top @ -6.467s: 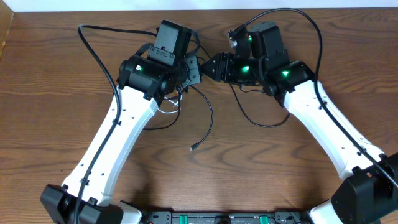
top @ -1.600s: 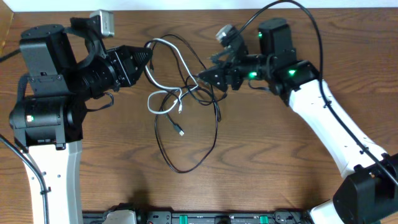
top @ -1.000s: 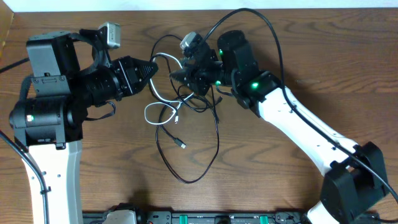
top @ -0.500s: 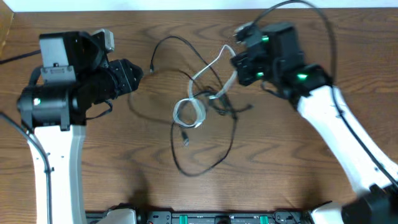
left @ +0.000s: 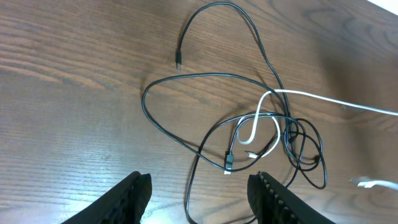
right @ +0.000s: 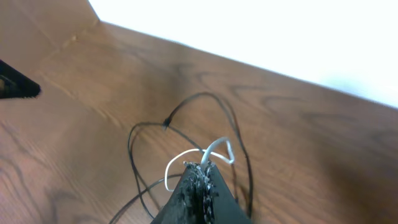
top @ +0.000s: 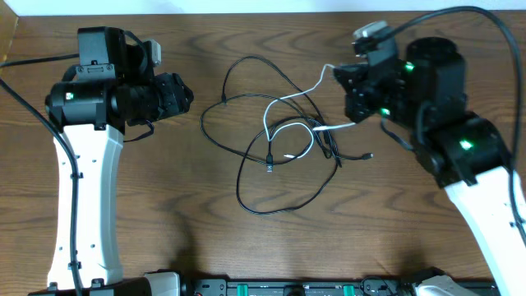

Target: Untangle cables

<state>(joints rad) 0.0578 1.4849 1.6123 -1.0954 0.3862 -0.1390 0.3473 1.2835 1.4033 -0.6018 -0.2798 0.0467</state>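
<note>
The cables (top: 283,136) lie in a loose tangle on the table (top: 164,214). The left gripper (left: 202,198) hangs left of the tangle, well apart from it, with its jaws apart and empty. The right gripper (right: 202,169) is right of the tangle, its jaws together and clamped on the white cable (left: 323,98), which rises out of the tangle. The black cables (left: 143,102) lie flat.
</note>
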